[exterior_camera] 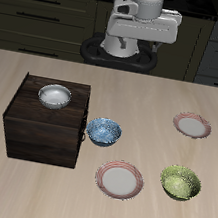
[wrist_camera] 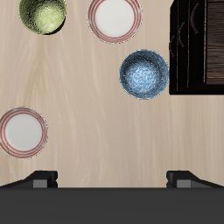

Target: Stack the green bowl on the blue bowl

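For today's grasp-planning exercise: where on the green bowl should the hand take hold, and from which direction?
Probably pinch the rim of the green bowl, coming straight down from above. It sits upright and open on the table, apart from the nearest plate, so its thin wall suits one finger inside, one outside.

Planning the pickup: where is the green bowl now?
In the exterior view the green bowl sits on the front right part of the table, beside a pink-rimmed plate, apart from the blue bowl.
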You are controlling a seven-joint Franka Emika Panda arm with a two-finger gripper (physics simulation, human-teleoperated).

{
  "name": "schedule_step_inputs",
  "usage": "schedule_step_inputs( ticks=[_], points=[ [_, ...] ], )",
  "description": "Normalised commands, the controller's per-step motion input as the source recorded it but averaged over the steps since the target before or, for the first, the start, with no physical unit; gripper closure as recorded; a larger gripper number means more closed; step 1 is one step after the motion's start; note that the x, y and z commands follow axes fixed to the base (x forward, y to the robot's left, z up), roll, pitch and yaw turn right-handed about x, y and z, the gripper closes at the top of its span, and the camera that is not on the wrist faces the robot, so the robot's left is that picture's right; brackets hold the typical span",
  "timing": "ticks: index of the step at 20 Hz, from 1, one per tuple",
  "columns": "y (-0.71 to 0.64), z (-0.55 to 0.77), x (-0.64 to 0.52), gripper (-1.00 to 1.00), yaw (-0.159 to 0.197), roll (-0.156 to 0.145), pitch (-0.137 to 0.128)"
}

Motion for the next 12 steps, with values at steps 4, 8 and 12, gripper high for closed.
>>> schedule_step_inputs(
  ticks=[4,8,12],
  points=[
    [0.25,0.18,0.21,-1.0,-0.019,-0.004,-0.01],
    [0.15,0.05,0.15,-1.0,0.012,-0.011,-0.008],
    [0.19,0.1,0.24,-1.0,-0.004,-0.045,-0.021]
  ],
)
